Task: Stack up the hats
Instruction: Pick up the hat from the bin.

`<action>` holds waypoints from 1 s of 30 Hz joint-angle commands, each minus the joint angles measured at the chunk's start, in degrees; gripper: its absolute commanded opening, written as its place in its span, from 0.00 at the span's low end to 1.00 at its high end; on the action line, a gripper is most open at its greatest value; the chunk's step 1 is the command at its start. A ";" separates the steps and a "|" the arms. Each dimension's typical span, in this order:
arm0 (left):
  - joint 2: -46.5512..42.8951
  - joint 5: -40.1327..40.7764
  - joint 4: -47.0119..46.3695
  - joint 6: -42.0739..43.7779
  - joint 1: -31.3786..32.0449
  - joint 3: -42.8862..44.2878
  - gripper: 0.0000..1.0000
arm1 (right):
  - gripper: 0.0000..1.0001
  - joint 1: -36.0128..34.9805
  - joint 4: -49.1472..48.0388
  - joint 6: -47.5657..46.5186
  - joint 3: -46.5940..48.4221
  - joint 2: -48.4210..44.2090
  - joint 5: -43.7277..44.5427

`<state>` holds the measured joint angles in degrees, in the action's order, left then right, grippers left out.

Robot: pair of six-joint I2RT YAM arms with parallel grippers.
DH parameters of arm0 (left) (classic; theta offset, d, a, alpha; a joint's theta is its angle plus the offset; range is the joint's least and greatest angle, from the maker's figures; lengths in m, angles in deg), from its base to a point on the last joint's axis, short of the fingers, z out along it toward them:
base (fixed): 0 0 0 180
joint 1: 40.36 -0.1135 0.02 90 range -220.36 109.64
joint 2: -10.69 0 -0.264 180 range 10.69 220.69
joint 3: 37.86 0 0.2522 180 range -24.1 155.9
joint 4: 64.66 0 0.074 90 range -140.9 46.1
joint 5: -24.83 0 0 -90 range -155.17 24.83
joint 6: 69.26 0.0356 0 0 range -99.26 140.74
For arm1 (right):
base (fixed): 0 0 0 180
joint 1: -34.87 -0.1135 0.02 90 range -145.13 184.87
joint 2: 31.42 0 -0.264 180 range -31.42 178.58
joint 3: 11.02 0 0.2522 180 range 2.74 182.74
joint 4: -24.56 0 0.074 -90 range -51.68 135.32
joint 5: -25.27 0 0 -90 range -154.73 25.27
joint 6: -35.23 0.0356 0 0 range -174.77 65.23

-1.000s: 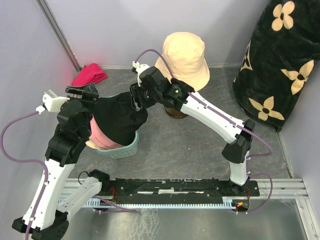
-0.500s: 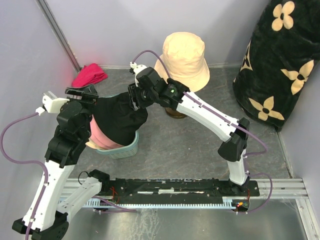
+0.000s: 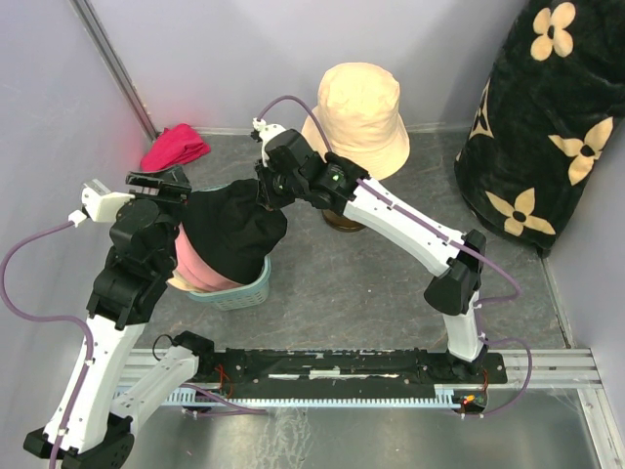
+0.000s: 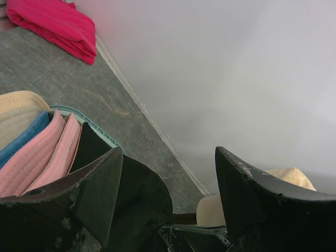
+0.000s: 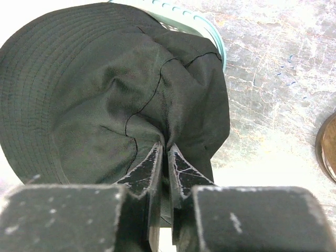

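Note:
A black hat (image 3: 229, 234) lies on top of the pile in a teal basket (image 3: 244, 293). My right gripper (image 5: 164, 147) is shut on a pinched fold of the black hat (image 5: 105, 89) at its back right side. Under it, a pink hat (image 3: 190, 269) shows. The left wrist view shows pink hats (image 4: 37, 157), a blue hat (image 4: 21, 139) and a beige hat (image 4: 16, 110) packed side by side in the basket. Another beige hat (image 3: 361, 112) sits on a stand at the back. My left gripper (image 4: 168, 150) hangs open at the basket's left side, with nothing between its fingers.
A magenta-red cloth bundle (image 3: 174, 147) lies in the back left corner by the wall. A large black object with beige flowers (image 3: 547, 127) fills the back right. The dark stand base (image 3: 342, 220) sits right of the basket.
My right gripper has closed onto a fold of the black hat after shifting slightly back and left. The left arm has not moved.

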<state>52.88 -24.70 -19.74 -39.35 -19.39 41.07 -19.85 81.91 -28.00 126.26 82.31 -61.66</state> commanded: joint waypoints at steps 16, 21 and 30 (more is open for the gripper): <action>1.16 2.16 -2.92 -1.87 -0.23 0.12 0.77 | 0.03 0.37 -6.07 -8.07 6.24 -3.76 -0.87; 1.59 2.71 -3.45 -2.22 -0.25 0.61 0.77 | 0.02 0.35 -7.61 -9.69 8.44 -3.84 -2.02; 2.41 3.47 -4.15 -2.50 -0.25 1.39 0.77 | 0.02 0.35 -10.21 -12.93 11.38 -4.22 -2.54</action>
<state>55.02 -23.68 -21.03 -39.90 -19.39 40.76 -19.76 79.00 -38.12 132.80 82.20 -64.28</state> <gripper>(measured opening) 0.773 0.024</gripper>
